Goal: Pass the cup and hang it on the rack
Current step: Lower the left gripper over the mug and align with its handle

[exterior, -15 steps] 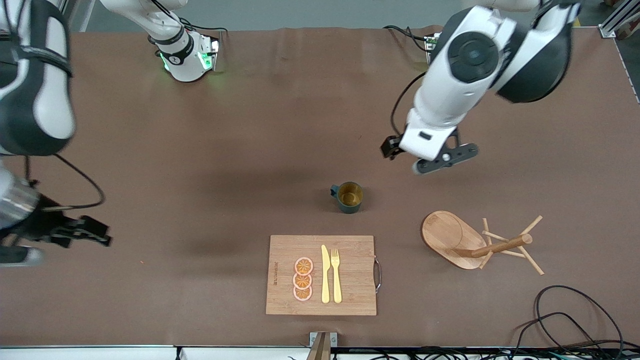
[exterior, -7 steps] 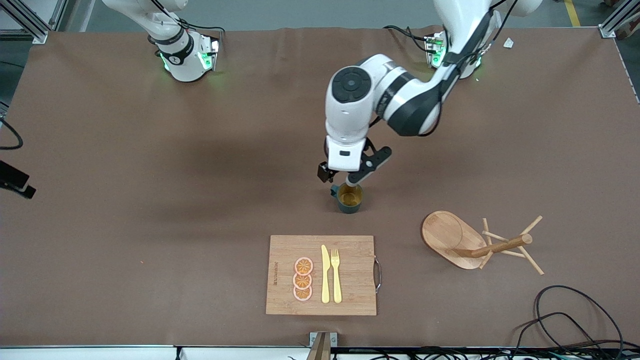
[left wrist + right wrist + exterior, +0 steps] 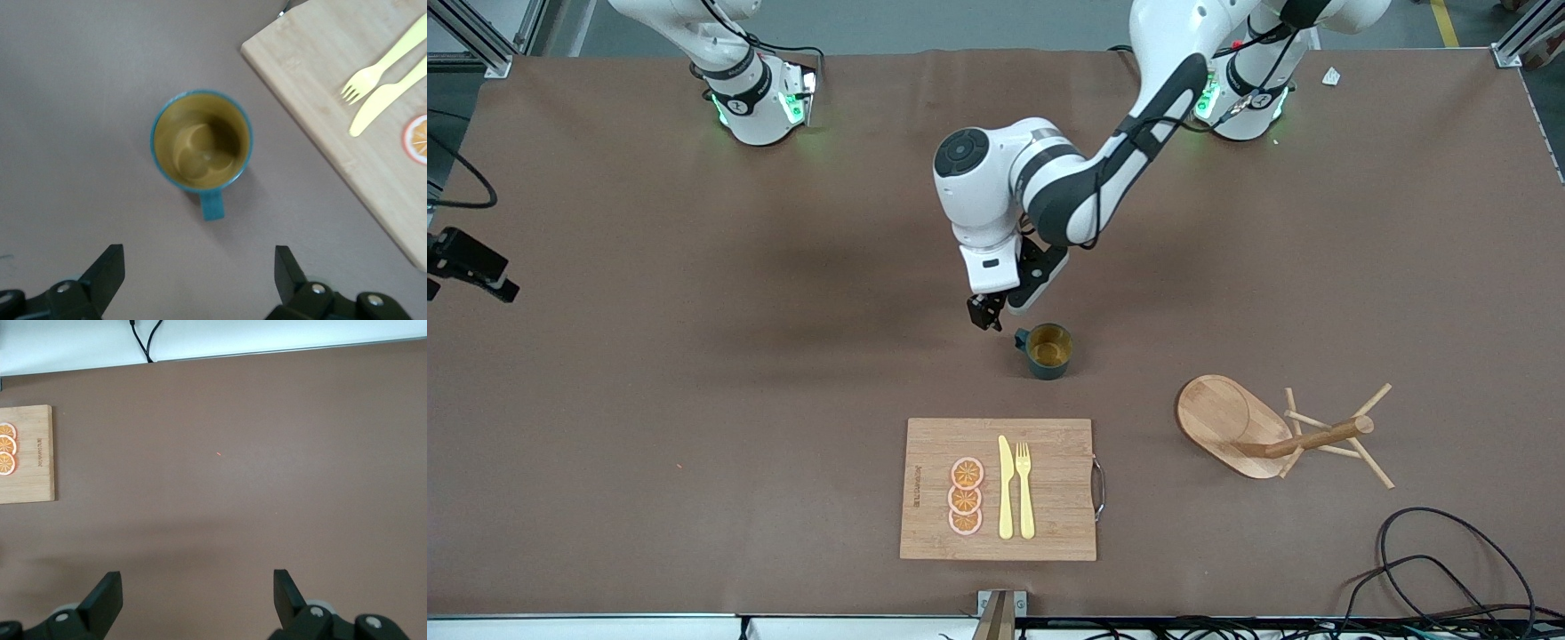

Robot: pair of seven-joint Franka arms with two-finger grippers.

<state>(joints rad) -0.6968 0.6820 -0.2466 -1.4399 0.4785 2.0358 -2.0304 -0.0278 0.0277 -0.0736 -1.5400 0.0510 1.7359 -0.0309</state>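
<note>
The cup [image 3: 1048, 349], dark teal with a mustard inside, stands upright near the table's middle, its handle toward the right arm's end. In the left wrist view the cup [image 3: 201, 140] is empty and its handle points at my left gripper [image 3: 200, 267]. My left gripper [image 3: 1000, 311] is open and empty, still well above the table just beside the handle. The rack [image 3: 1272, 431], a light wooden mug tree with an oval base, stands nearer the front camera, toward the left arm's end. My right gripper [image 3: 197, 587] is open and empty over bare table at the right arm's end [image 3: 471, 267].
A wooden cutting board [image 3: 1049, 480] with a yellow knife, a fork and three orange slices lies nearer the front camera than the cup; it also shows in both wrist views [image 3: 313, 67] [image 3: 30, 473]. Black cables [image 3: 1432, 560] lie past the rack at the table's corner.
My left arm swung in from over the left arm's end to the cup and now sits slightly past its handle. My right arm pulled out to the table's edge.
</note>
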